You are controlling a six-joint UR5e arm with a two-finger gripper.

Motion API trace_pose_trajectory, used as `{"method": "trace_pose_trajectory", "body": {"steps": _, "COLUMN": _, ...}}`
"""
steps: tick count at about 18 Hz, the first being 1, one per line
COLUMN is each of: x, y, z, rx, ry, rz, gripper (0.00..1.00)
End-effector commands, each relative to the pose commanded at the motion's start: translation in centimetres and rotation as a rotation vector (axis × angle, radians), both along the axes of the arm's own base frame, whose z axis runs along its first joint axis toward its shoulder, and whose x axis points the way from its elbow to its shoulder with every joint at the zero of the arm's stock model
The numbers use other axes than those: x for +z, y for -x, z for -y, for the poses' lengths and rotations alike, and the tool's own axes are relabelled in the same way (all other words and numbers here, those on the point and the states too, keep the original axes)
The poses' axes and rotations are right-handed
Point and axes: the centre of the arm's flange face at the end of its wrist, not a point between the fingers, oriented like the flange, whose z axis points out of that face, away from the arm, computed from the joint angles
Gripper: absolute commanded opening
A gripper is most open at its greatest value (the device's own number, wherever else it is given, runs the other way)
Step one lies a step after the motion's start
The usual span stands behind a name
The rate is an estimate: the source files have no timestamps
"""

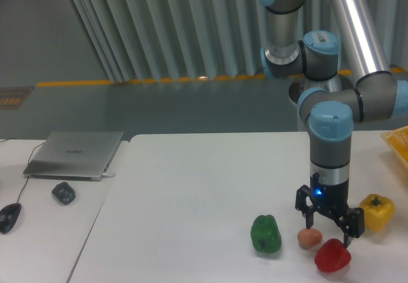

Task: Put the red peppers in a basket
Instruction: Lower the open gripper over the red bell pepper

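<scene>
The claw (328, 224) hangs well above the front right of the white worktop (191, 194), its two dark fingers spread apart and pointing straight down, a small blue light glowing on the wrist above them. Nothing sits between those fingers. The left fingertip shows in line with the top edge of the brown egg (309, 238); the right fingertip is still well above the red bell pepper (332, 255), not touching it.

The red bell pepper lies on the worktop near the front edge, glossy, just right of the egg and below the claw. To the egg's left stands the green bell pepper (265, 234), a little apart from it. Off to the right, the yellow bell pepper (376, 211) sits lower than the claw's right finger, not touching.

The basket (398, 142) shows only as a yellow-orange corner at the far right edge, well apart from the red pepper and farther back.

Over on the left, a second, lower worktop carries a closed silver laptop (74, 153), a small dark object (63, 192) in front of it, and a black mouse (9, 217) with its cable at the left edge.
</scene>
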Motion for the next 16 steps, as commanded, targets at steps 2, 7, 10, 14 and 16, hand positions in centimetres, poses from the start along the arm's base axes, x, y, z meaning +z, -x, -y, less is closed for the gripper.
{"method": "trace_pose_trajectory", "body": {"steps": 2, "x": -0.6, "y": 0.3, "z": 0.0, "rx": -0.057, "ry": 0.020, "rz": -0.014, "gripper": 1.00}}
{"method": "trace_pose_trajectory", "body": {"steps": 7, "x": -1.1, "y": 0.7, "z": -0.1, "rx": -0.144, "ry": 0.042, "rz": -0.038, "gripper": 1.00}}
{"method": "trace_pose_trajectory", "body": {"steps": 10, "x": -1.2, "y": 1.0, "z": 0.1, "rx": -0.166, "ry": 0.061, "rz": -0.056, "gripper": 1.00}}
{"method": "trace_pose_trajectory", "body": {"steps": 14, "x": -1.5, "y": 1.3, "z": 0.2, "rx": -0.160, "ry": 0.063, "rz": -0.056, "gripper": 1.00}}
{"method": "trace_pose_trajectory", "body": {"steps": 16, "x": -1.6, "y": 1.3, "z": 0.1, "rx": -0.156, "ry": 0.064, "rz": -0.054, "gripper": 1.00}}
